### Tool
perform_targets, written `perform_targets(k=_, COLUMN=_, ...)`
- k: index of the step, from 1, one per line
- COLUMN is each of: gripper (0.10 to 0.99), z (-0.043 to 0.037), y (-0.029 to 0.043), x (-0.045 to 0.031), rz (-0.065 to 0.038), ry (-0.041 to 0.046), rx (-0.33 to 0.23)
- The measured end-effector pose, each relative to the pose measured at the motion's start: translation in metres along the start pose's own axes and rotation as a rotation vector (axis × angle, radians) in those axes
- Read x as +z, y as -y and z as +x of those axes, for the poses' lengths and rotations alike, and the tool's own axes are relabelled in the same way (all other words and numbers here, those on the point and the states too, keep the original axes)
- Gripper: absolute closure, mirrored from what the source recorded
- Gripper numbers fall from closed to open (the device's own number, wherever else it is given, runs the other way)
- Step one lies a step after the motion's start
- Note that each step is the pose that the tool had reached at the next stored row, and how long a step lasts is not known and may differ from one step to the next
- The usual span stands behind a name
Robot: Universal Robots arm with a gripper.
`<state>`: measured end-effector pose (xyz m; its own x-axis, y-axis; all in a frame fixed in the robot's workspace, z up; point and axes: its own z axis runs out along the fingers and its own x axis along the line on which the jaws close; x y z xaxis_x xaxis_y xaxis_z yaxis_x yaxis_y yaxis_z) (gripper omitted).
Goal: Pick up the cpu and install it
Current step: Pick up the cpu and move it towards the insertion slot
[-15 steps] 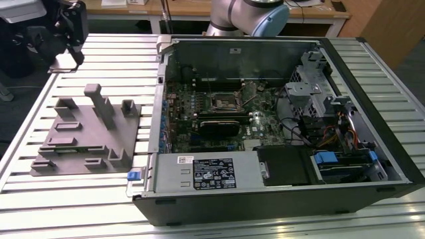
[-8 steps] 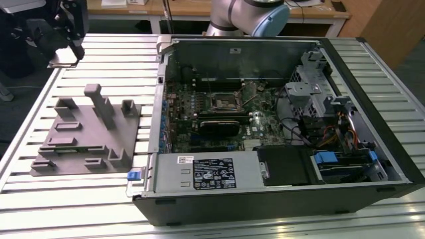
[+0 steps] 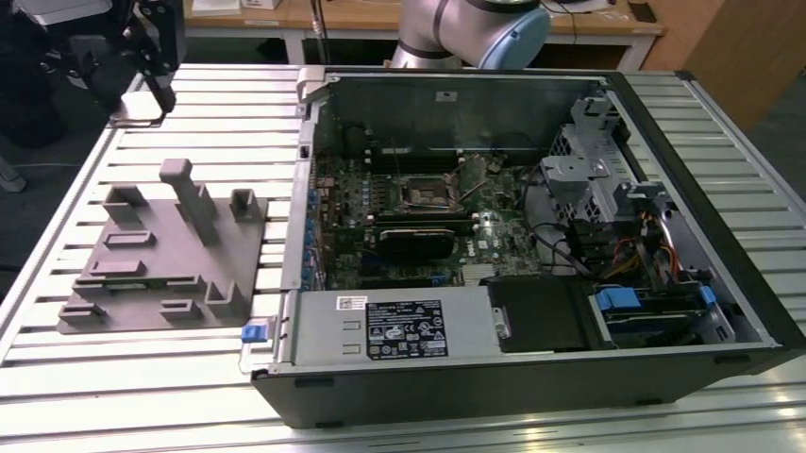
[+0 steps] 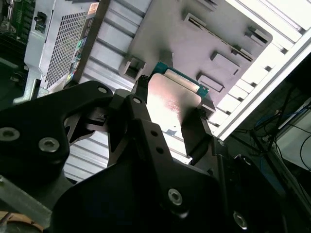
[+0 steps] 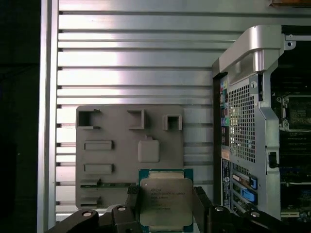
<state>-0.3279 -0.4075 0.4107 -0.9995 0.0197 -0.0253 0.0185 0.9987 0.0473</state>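
Observation:
The cpu (image 5: 165, 201) is a flat square chip with a pale metal top and a green rim. My gripper (image 5: 167, 208) is shut on it, one black finger on each side edge. In the second wrist view the cpu (image 4: 172, 104) sits between the same fingers (image 4: 197, 131) of the gripper (image 4: 170, 116). It hangs in the air over the grey fixture (image 5: 129, 145). In the exterior view the gripper (image 3: 142, 102) is high at the far left, above the fixture (image 3: 164, 255). The black-framed motherboard socket (image 3: 428, 193) lies inside the open computer case (image 3: 705, 208), well apart from the gripper.
The case lies on its side on a slatted aluminium table (image 3: 75, 189). A black heatsink block (image 3: 413, 238) sits just below the socket, with a power supply (image 3: 391, 326) at the case's near wall. Drive bays and cables (image 3: 629, 236) crowd the exterior view's right.

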Motion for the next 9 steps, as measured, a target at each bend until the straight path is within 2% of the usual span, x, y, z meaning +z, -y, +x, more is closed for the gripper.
perform_targets(k=9, gripper=0.557, z=-0.0148, y=-0.0003, x=0.0004, rz=0.0, ry=0.0, rx=0.0)
